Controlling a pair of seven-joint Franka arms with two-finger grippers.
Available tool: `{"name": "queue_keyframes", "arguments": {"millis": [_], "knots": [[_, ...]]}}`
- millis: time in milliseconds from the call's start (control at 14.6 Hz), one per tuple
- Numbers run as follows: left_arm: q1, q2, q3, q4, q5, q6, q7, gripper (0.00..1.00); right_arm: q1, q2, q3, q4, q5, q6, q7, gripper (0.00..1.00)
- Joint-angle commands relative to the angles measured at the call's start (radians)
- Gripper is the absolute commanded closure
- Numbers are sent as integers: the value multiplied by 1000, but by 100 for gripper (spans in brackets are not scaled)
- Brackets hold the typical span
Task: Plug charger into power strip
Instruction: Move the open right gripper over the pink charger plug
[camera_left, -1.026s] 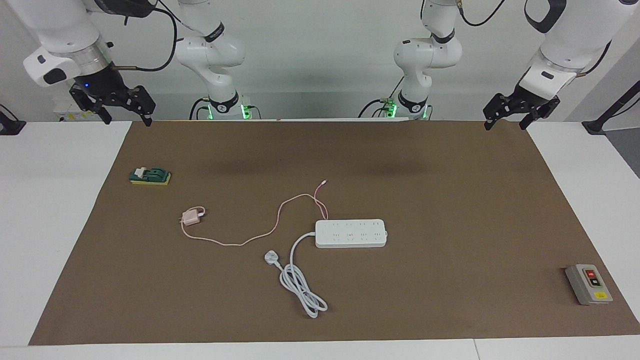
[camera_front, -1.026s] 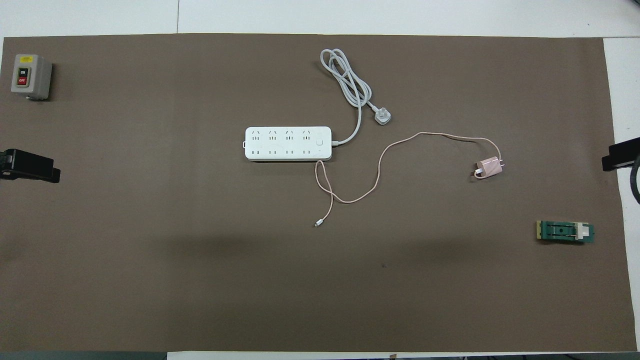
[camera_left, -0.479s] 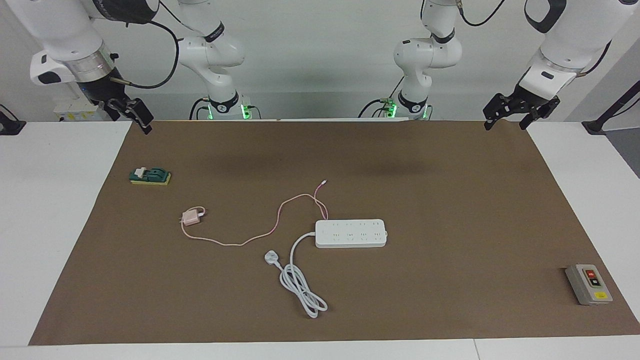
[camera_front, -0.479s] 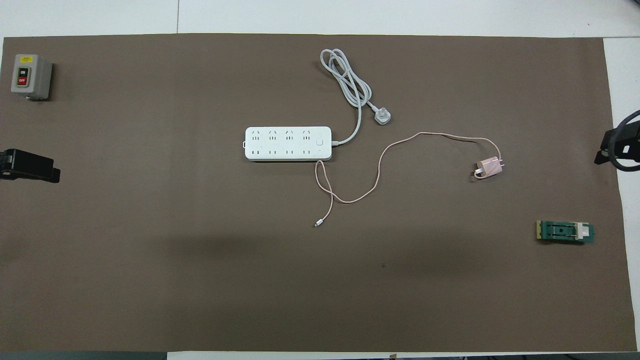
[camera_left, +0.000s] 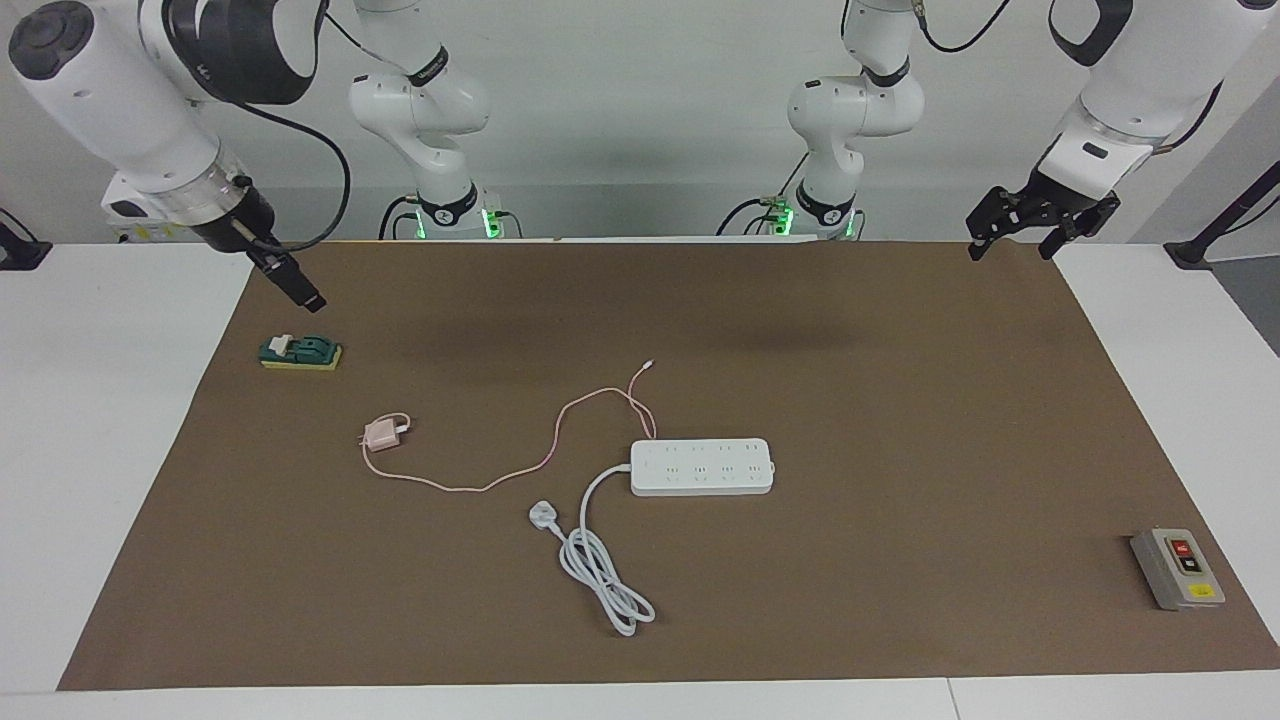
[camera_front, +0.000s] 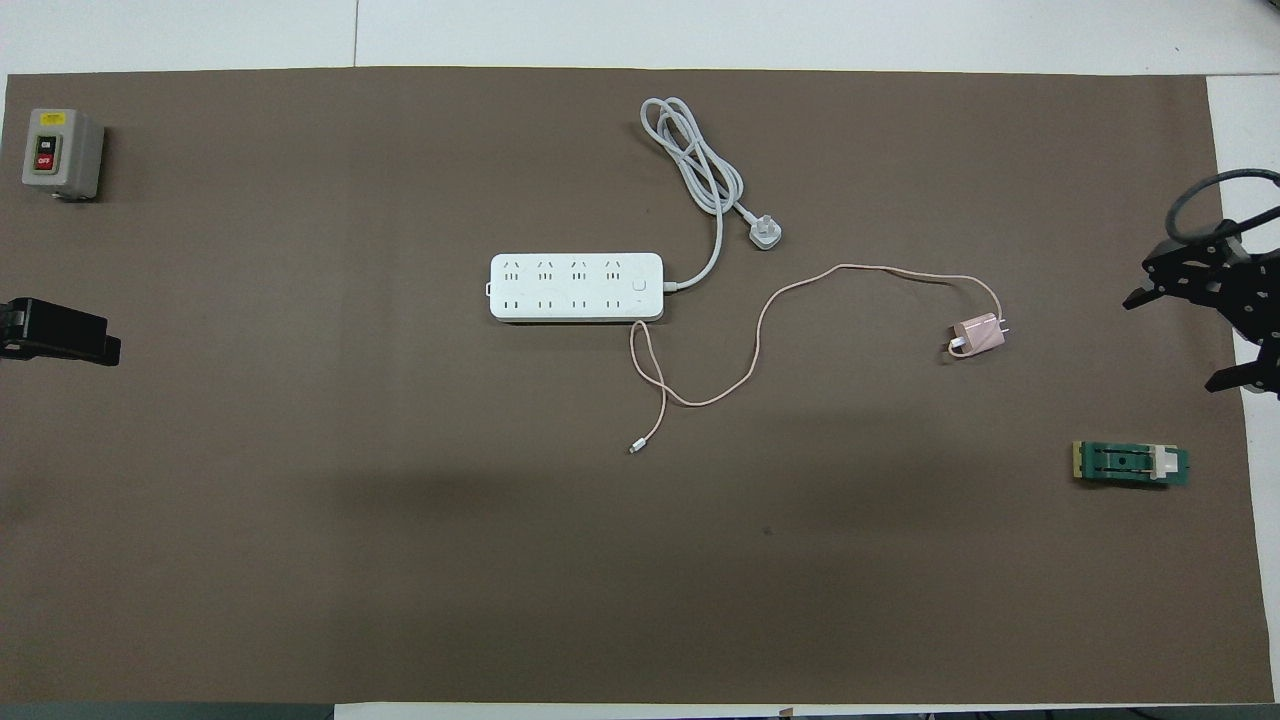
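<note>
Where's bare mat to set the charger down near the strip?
Bare brown mat stretches from the long white power strip to the grey button box. Crowded at its corded end: coiled white cord, pink cube charger.

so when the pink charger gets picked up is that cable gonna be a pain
Probably a bit. The charger is a small cube, likely light and easy to lift. Its thin cable lies in loose curves, so it looks floppy and should trail. One loop touches the power strip, so it may drag there.
</note>
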Motion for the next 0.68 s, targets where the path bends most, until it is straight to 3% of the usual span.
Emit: {"name": "queue_keyframes", "arguments": {"millis": [0, 615], "knots": [[-4, -26, 6, -25, -10, -4, 0, 0, -37, 56, 1, -4, 93, 56, 97, 0], [-6, -26, 6, -25, -10, -4, 0, 0, -88, 223, 0, -7, 223, 167, 248, 0]]}}
